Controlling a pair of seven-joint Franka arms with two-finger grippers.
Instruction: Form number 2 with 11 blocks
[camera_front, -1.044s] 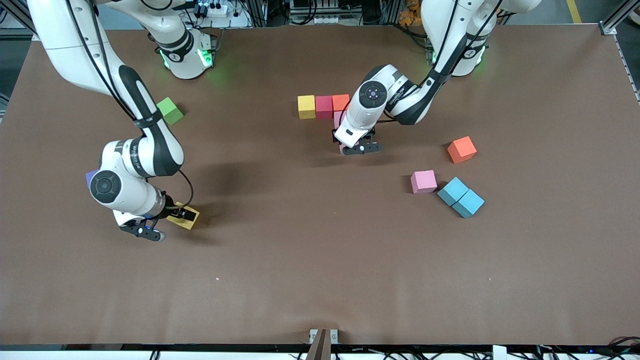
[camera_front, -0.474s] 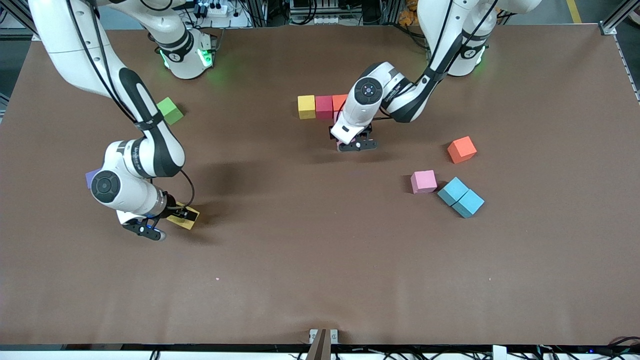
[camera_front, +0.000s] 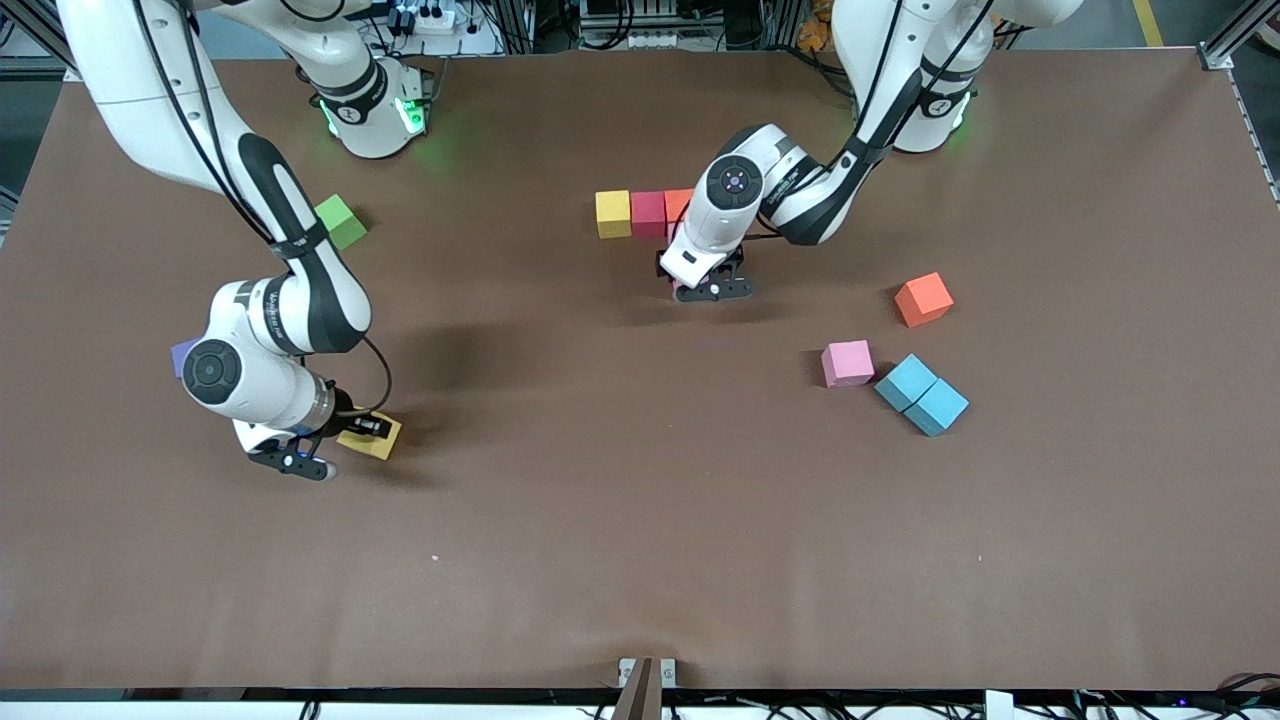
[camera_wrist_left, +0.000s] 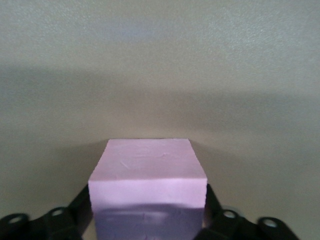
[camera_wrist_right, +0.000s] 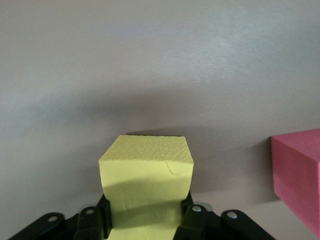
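A brown table (camera_front: 640, 560) fills the frame, with the two arms' bases along its top edge. In the upper middle of the frame, three cubes stand touching in a row, the start of the number 2: a yellow row cube (camera_front: 613, 213), a red row cube (camera_front: 648, 213) and an orange row cube (camera_front: 680, 203) partly hidden by the left arm. The left gripper (camera_front: 705, 290) is low at the table just below that orange end, a pink cube (camera_wrist_left: 148, 167) set within it; whether it grips or has let go cannot be told. Toward the right arm's end, lower in the frame, the right gripper (camera_front: 335, 445) is clamped on a yellow cube (camera_front: 372, 438) at the table top. A red cube (camera_wrist_right: 297, 175) shows at the edge of the right wrist view. A purple cube (camera_front: 183, 353) peeks from under the right arm, and a green cube (camera_front: 341, 221) sits higher in the frame. Toward the left arm's end lie a loose orange cube (camera_front: 923, 299), a loose pink cube (camera_front: 847, 363) and two touching light blue cubes (camera_front: 908, 382).
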